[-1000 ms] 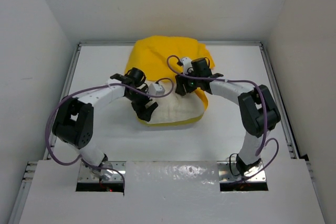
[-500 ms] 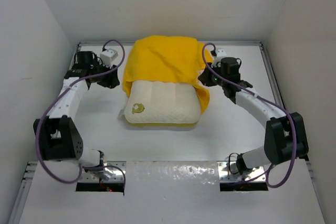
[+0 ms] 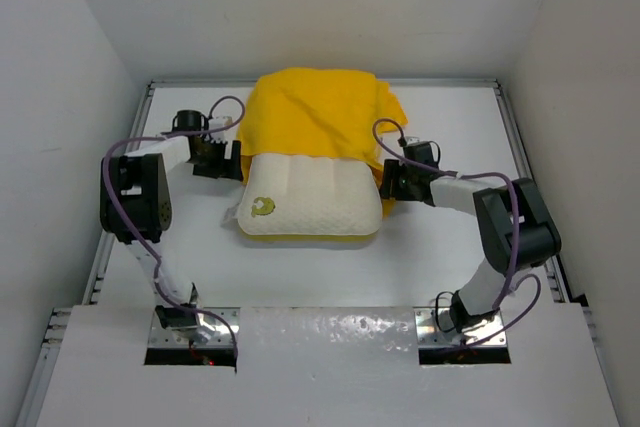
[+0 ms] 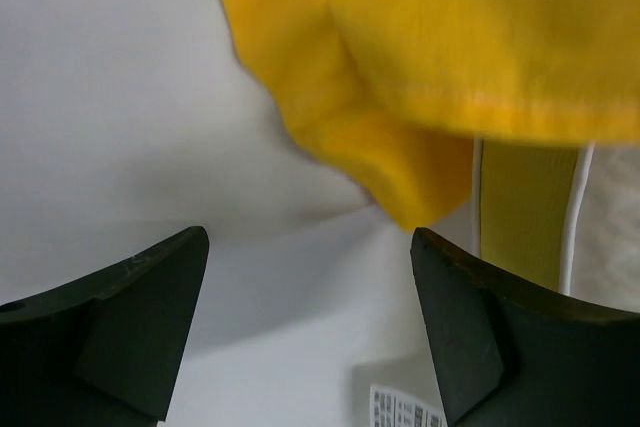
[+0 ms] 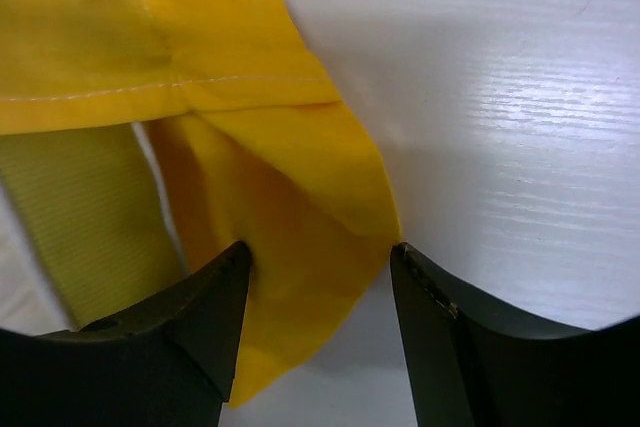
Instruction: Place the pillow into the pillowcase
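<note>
The left gripper (image 3: 226, 159) is seen wide open and empty, just beside the left side of the pillowcase (image 3: 315, 112). In the left wrist view its fingers (image 4: 130, 332) are spread over bare worktop, and a folded corner of the yellow fabric (image 4: 400, 162) hangs beyond them, untouched. The right gripper (image 3: 388, 183) is also parted, at the right side of the pillow (image 3: 315, 202). In the right wrist view a loose yellow flap (image 5: 300, 247) lies between the fingers (image 5: 470, 347). It reaches both inner faces but is not pinched.

The pillow is laid flat in the middle of the worktop (image 3: 450, 127), with its long side parallel to the near edge. Its far half is covered by the pillowcase, which extends to the far edge, while the near half is left bare. Whether the case's lower layer runs beneath the pillow cannot be told. The pillow's yellowish side band (image 4: 525, 207) is exposed below the case hem on both sides.
</note>
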Controlling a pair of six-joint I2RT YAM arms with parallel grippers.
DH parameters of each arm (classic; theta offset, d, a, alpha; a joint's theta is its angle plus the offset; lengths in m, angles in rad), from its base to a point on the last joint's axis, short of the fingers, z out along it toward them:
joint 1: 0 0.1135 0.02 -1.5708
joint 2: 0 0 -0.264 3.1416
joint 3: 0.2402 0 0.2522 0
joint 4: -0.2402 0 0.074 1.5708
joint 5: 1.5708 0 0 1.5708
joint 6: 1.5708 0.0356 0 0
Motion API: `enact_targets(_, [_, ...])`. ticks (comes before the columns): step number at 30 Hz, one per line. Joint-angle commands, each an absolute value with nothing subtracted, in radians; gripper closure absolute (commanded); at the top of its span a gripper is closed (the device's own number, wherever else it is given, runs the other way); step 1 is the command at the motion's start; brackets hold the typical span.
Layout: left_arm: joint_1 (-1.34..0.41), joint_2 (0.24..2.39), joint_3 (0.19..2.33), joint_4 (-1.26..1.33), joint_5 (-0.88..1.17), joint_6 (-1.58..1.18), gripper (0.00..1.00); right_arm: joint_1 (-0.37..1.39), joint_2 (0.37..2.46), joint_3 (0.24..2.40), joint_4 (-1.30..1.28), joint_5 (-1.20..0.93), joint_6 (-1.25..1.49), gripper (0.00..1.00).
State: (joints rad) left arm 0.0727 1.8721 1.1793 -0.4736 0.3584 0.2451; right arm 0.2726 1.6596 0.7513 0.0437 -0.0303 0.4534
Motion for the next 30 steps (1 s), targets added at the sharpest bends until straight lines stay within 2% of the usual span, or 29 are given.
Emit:
enact_targets(1, [0.061,1.916,1.247,-0.376,0.379,0.203,0.19,0.272,1.706,0.792,0.11,-0.032,0.491,0.41])
enact_targets(5, [0.057,2.002,1.316,-0.419,0.5,0.209,0.15,0.268,1.756,0.808,0.136,-0.07,0.517,0.42])
enact_targets(6, [0.054,2.034,1.324,-0.422,0.509,0.209,0.17,0.267,1.759,0.798,0.144,-0.083,0.52,0.44])
enact_targets(7, [0.048,2.046,1.328,-0.423,0.506,0.206,0.21,0.267,1.761,0.79,0.152,-0.107,0.529,0.51])
enact_targets(8, [0.045,2.074,1.339,-0.425,0.503,0.207,0.32,0.268,1.759,0.772,0.166,-0.118,0.531,0.56])
enact_targets(9, [0.034,2.086,1.345,-0.429,0.514,0.21,0.38,0.268,1.75,0.762,0.172,-0.127,0.532,0.61])
enact_targets(10, [0.029,2.098,1.35,-0.442,0.529,0.224,0.44,0.268,1.746,0.752,0.178,-0.133,0.534,0.71])
enact_targets(12, [0.026,2.132,1.362,-0.449,0.603,0.235,0.67,0.268,1.724,0.726,0.196,-0.146,0.531,0.84])
enact_targets(13, [0.028,2.147,1.373,-0.46,0.618,0.239,0.89,0.268,1.718,0.719,0.202,-0.152,0.526,0.97])
enact_targets(14, [0.029,2.151,1.376,-0.459,0.636,0.239,0.99,0.267,1.712,0.71,0.201,-0.155,0.526,1.0])
enact_targets(19, [0.037,2.114,1.376,-0.561,0.781,0.356,1.0,0.268,1.626,0.666,0.206,-0.29,0.525,1.0])
enact_targets(22, [0.048,1.99,1.359,-0.751,0.865,0.552,1.0,0.297,1.496,0.589,0.224,-0.438,0.548,1.0])
enact_targets(26, [0.067,1.8,1.359,-0.938,0.906,0.75,1.0,0.437,1.303,0.613,0.234,-0.674,0.57,1.0])
enact_targets(27, [0.071,1.766,1.382,-1.007,0.916,0.771,1.0,0.449,1.267,0.615,0.314,-0.831,0.719,1.0])
enact_targets(28, [0.077,1.717,1.452,-1.047,0.931,0.778,1.0,0.449,1.203,0.614,0.588,-0.888,0.849,1.0])
enact_targets(30, [0.097,1.694,1.573,-1.199,0.986,0.776,1.0,0.419,1.158,0.642,0.891,-0.931,1.211,1.0])
